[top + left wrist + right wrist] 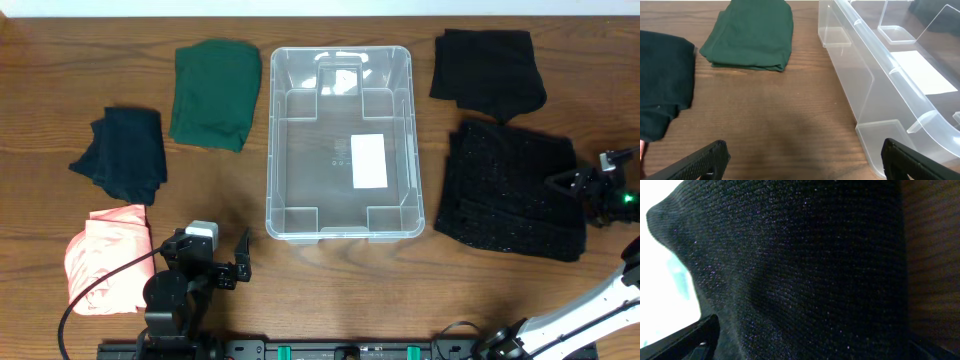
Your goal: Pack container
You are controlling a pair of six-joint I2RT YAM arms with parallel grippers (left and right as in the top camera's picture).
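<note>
Black knit (790, 270), poss. glittery; clear container (310, 170)

The left arm (165, 300) is matt black, with a pale grey block (203, 232) above the black left claw (212, 252) and a black cable (85, 290) looping beside it. The right arm (585, 315) has a white link with black joints. The black right claw (585, 178) carries a small green light (628, 198).

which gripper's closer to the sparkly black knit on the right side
Right. The right gripper hangs at the right edge of the sparkly black knit. The left gripper is on the left side of the container, beside the pink garment.
</note>
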